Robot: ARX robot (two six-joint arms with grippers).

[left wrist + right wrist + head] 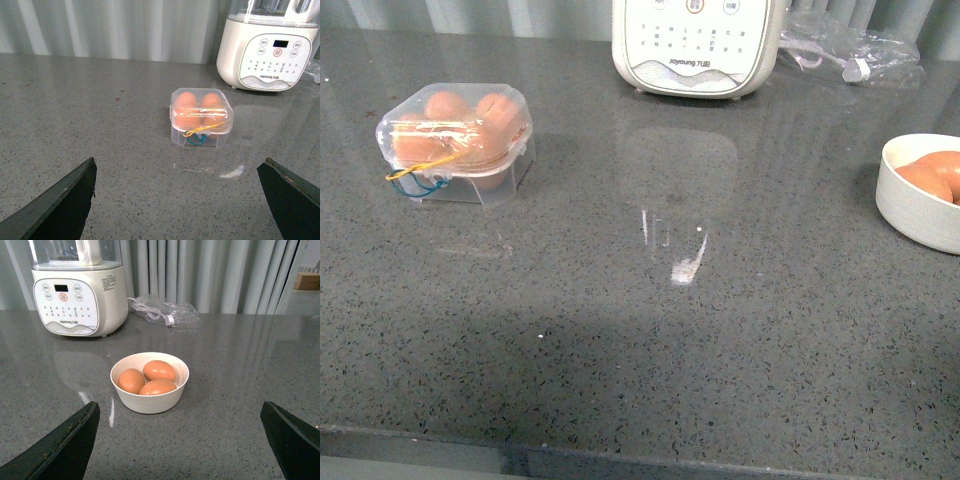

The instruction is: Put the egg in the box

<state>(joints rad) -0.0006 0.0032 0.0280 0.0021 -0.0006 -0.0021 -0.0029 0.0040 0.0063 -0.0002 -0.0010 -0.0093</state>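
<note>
The box (pixel 455 140) is a clear plastic case at the left of the grey counter, lid down, with brown eggs inside and yellow and blue bands at its front. In the left wrist view the box (pixel 201 117) lies well ahead of my open left gripper (pixel 179 162), which holds nothing. Three brown eggs lie in a round white bowl (pixel 150 402); I cannot tell which is the task's egg (pixel 159 370). My open right gripper (pixel 179 404) is just short of the bowl, with nothing between its fingers. Neither arm shows in the front view.
A white Joyoung blender (pixel 695 50) stands at the back middle of the counter. To its right lies a clear plastic bag (pixel 850 50) with a cable in it. The white bowl (pixel 920 205) sits at the right edge. The counter's front edge (pixel 620 440) runs close below.
</note>
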